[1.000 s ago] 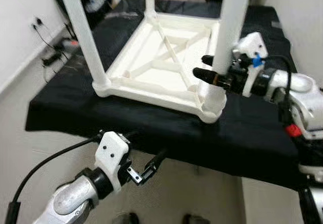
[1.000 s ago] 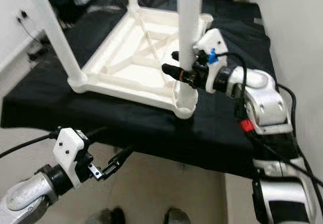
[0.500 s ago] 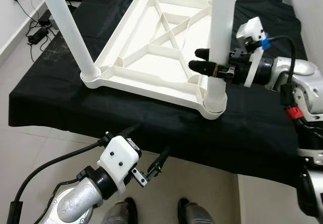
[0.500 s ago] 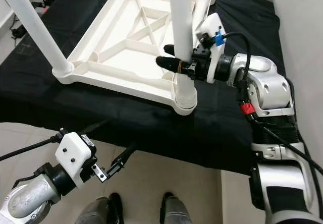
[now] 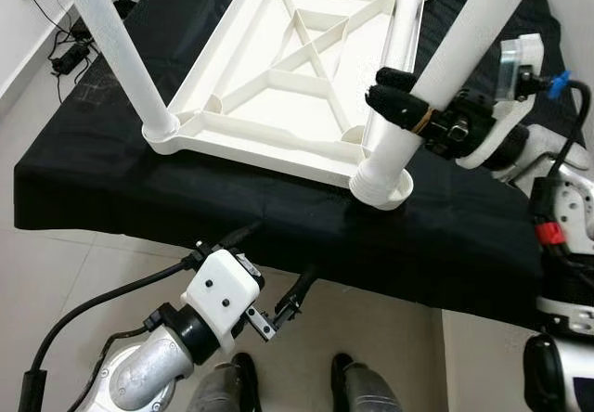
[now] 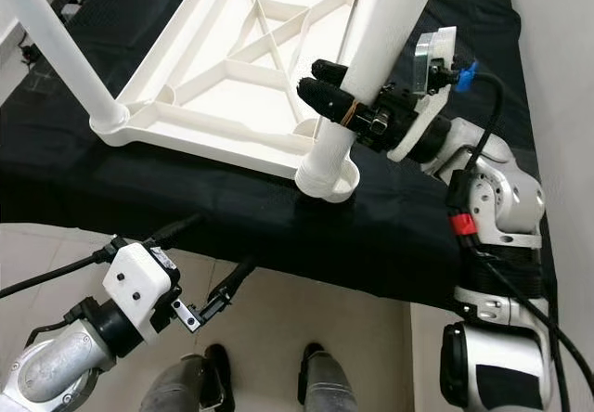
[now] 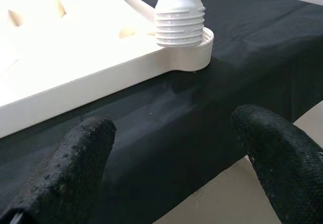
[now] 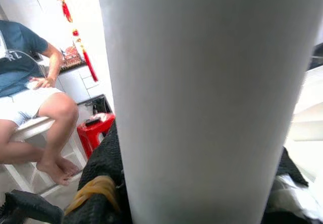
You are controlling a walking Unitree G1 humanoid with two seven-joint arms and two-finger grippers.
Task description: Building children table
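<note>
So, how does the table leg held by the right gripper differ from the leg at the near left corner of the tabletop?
The held leg leans toward the robot's right, its threaded end showing at the corner socket; the near left leg sits in its corner and tilts less. The right gripper is shut on the held leg; nothing grips the near left leg. Both are plain white tubes.

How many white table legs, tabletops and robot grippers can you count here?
Table legs: 3 (standing leg, tilted leg held by the right gripper, lying leg along the tabletop's right edge)
Tabletop: 1 (upside-down tabletop)
Grippers: 2 (left gripper, right gripper)
Total: 6
</note>
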